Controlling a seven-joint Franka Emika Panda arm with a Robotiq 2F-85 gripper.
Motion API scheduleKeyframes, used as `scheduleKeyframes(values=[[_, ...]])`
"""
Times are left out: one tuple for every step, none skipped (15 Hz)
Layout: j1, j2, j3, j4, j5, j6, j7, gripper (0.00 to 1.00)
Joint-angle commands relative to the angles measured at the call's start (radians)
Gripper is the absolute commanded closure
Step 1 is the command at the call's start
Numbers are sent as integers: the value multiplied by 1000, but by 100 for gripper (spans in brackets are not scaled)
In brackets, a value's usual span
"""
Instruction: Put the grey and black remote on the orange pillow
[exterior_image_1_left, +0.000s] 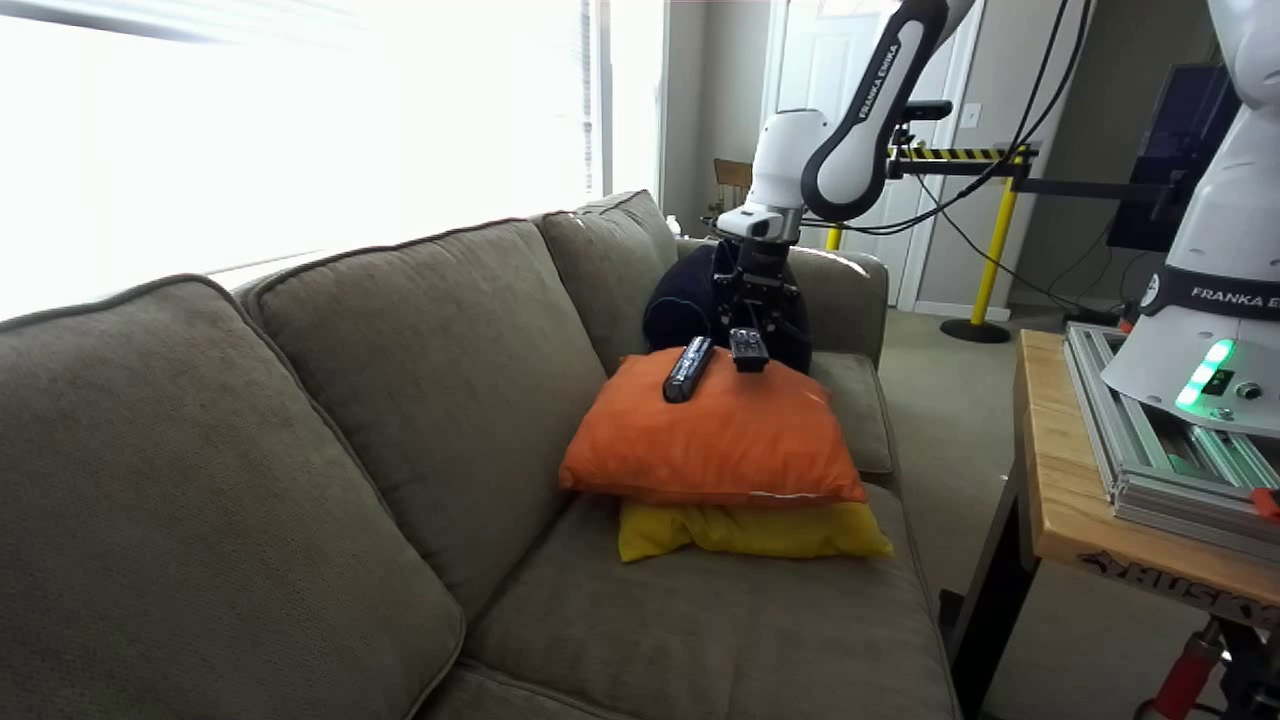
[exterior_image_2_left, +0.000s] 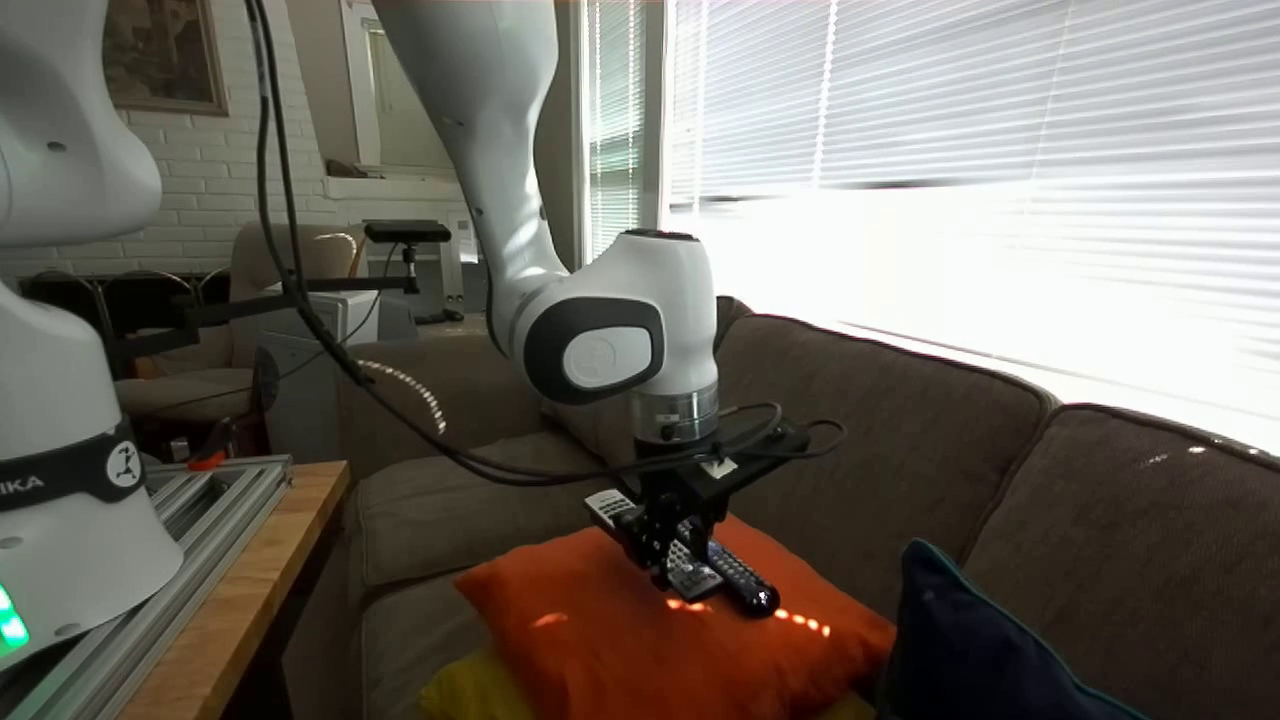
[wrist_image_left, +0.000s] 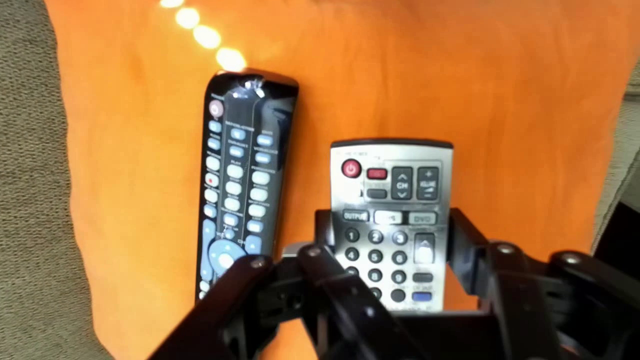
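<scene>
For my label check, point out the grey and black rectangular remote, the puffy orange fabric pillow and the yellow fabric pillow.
Grey and black remote (wrist_image_left: 391, 225), wrist view: button face.
Orange pillow (exterior_image_1_left: 715, 438), in an exterior view: front side.
Yellow pillow (exterior_image_1_left: 757, 530), in an exterior view: exposed strip.

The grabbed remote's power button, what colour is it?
The button is red, clearest in the wrist view.

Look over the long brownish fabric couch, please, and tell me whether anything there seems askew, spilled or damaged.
I see nothing spilled or damaged. Slightly askew: the puffy, squarish orange fabric pillow lies atop a flatter yellow fabric pillow, whose edges stick out from beneath in both exterior views, so the two look misaligned.
</scene>
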Motion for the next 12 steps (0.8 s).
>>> scheduleKeyframes(values=[[78,-2,-64,-19,22,34,-6,69],[97,1,-80,-19,22,40,3,69],[114,8,-95,-17,23,53,16,69],[126,15,-104,-13,27,59,28,69],[139,21,-115,-11,30,70,44,69],[149,26,-124,-8,31,78,57,69],[160,33,-134,-5,30,86,70,69],[168,40,-140,-3,31,95,85,69],[173,45,-145,-1,29,99,97,69],[180,51,-151,1,27,104,109,69],[188,56,-159,2,26,117,125,69],[190,58,-162,3,26,115,138,45]])
